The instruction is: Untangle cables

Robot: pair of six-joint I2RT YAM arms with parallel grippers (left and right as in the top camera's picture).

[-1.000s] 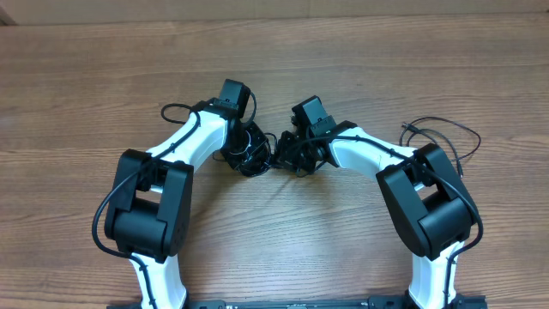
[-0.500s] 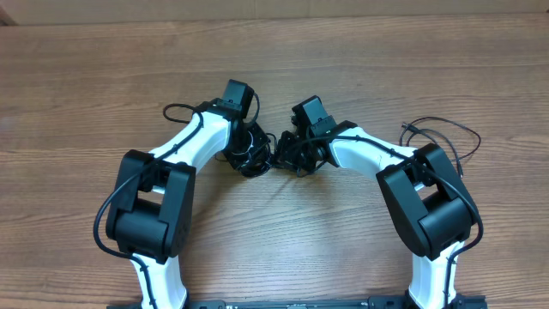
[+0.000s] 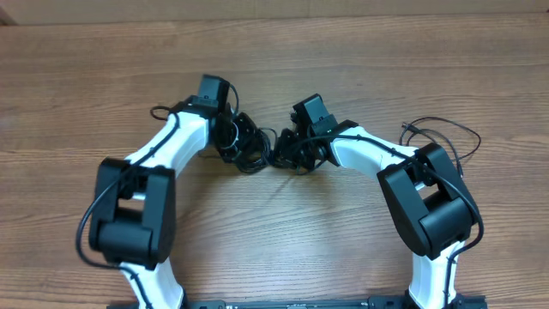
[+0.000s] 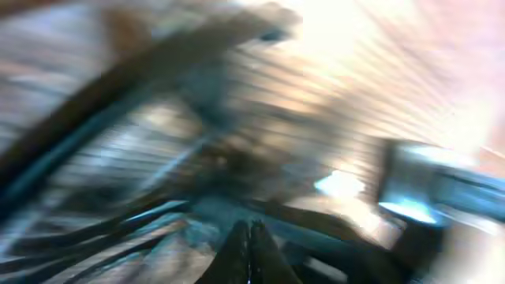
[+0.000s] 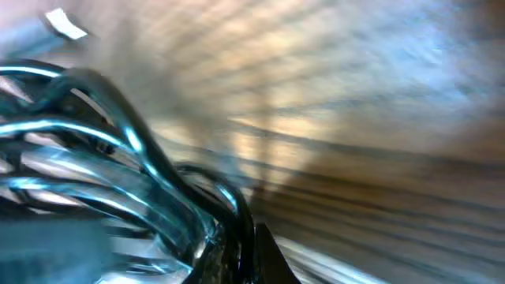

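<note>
Black thin cables (image 3: 254, 153) knot tightly on grained wooden table (image 3: 360, 69).

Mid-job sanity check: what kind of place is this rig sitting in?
Probably a robotics lab or test bench, not a home: a plain wood-grain table, two white-and-black arms mounted at its near edge, and a cable bundle plus one loose cable on it.

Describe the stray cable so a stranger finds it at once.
On the brown wooden table, look just beyond the white right arm's black elbow. A thin black cable lies there in open loops, apart from the tangled black bundle at centre.
</note>
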